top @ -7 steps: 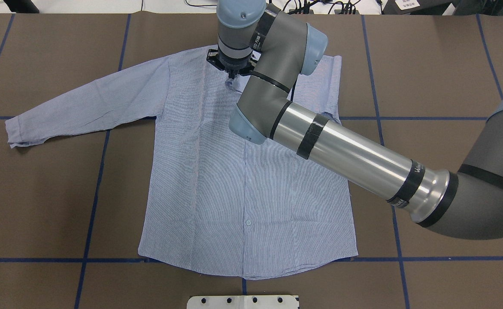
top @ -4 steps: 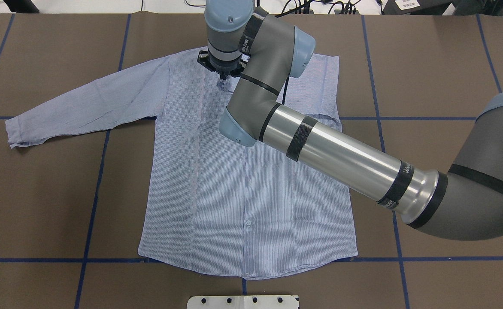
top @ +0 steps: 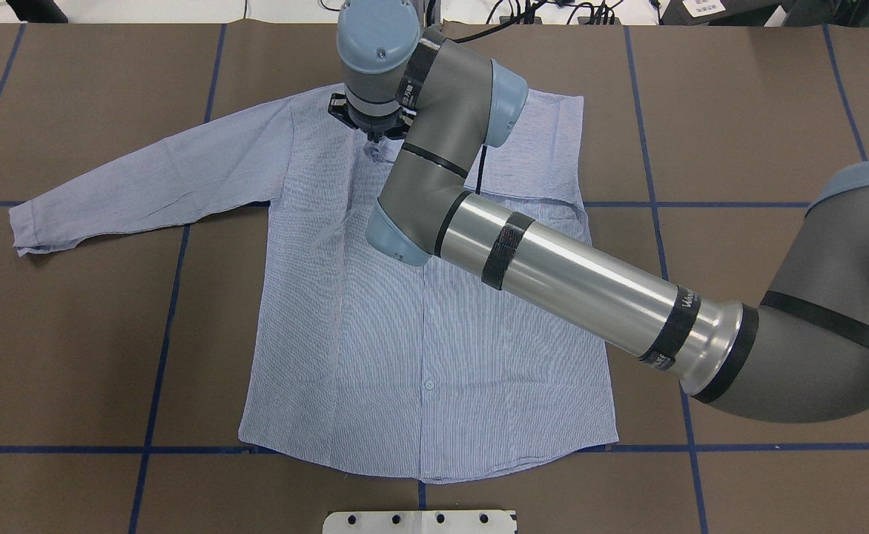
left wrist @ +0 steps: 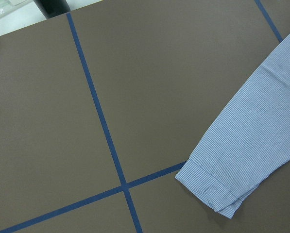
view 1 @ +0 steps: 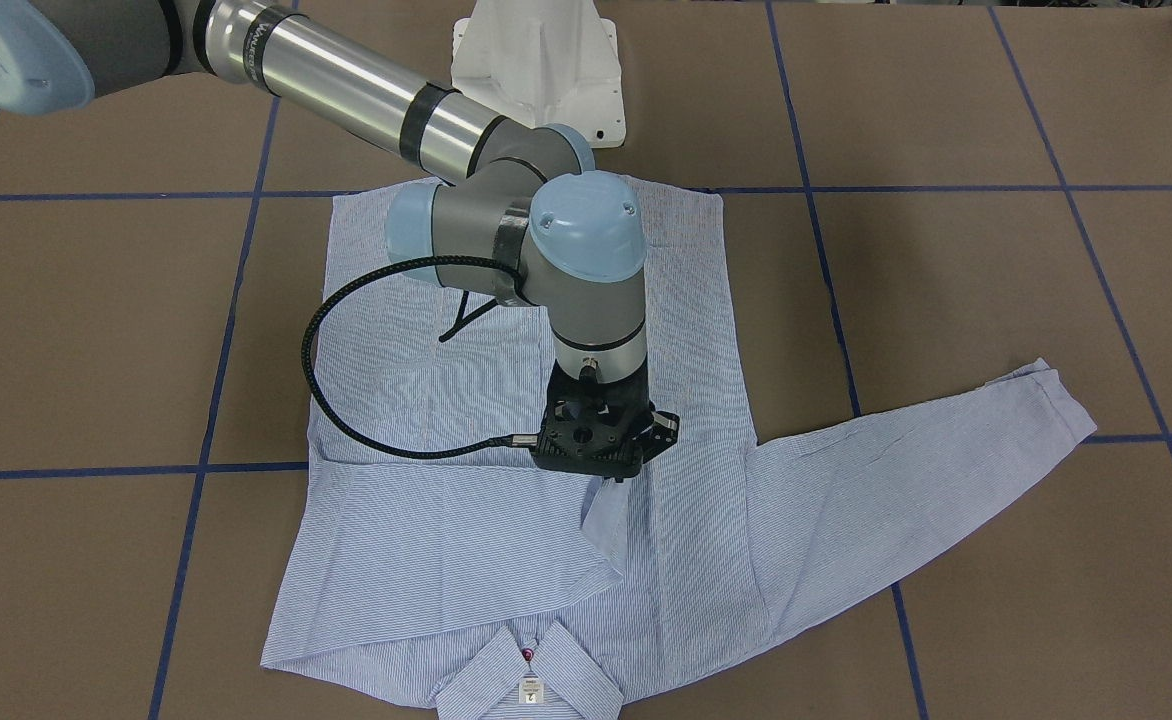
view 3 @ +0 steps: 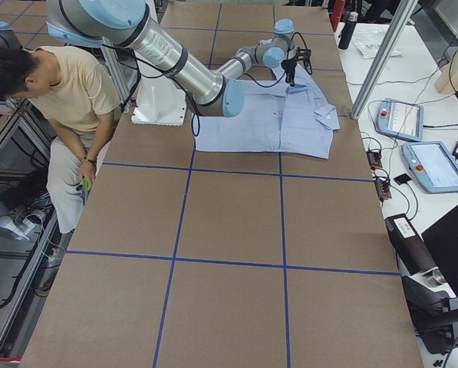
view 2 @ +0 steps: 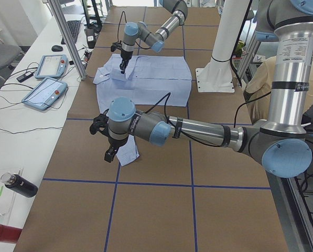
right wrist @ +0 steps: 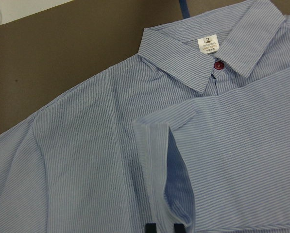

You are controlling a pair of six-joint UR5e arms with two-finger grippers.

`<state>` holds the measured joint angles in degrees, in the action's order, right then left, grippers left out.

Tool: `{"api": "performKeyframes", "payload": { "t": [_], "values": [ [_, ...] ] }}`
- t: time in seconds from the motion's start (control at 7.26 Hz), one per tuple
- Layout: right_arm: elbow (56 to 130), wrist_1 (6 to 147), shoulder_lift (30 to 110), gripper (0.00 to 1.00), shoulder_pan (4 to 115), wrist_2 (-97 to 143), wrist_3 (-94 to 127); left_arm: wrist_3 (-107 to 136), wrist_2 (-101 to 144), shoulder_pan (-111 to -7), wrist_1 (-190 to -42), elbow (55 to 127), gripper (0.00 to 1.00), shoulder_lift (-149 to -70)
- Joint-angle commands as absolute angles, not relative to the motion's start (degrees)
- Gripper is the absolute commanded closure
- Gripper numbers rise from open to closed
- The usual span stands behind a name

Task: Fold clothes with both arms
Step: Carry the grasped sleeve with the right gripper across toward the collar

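Shirt lies flat, front up, on the table, with its collar away from the robot. One sleeve is folded across the chest, and its cuff is pinched and lifted by the right gripper. Best to lower the cuff flat onto the chest, then release without dragging.

Only the left side view shows the left gripper, near the outstretched sleeve; whether its jaws are apart I cannot tell. The right wrist view shows fingertips astride the cuff, which the arm hides from overhead.
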<state>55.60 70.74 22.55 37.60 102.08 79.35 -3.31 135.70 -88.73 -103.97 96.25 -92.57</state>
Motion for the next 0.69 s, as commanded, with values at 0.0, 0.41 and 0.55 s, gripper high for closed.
{"api": "performKeyframes", "payload": {
  "t": [0.0, 0.41, 0.55],
  "values": [
    [55.55, 70.66, 21.02, 0.0, 37.44, 100.9, 81.02, -3.34, 135.7, -88.51, -104.06, 95.89, 0.01, -92.64],
    [57.3, 71.1, 18.98, 0.0, 37.97, 100.9, 88.58, -0.99, 138.92, -85.11, -111.78, 91.26, 0.0, -94.03],
    [61.39, 72.67, 21.42, 0.0, 38.75, 101.33, 90.59, 3.91, 139.74, -83.77, -117.02, 88.27, 0.0, -95.0]
  ]
}}
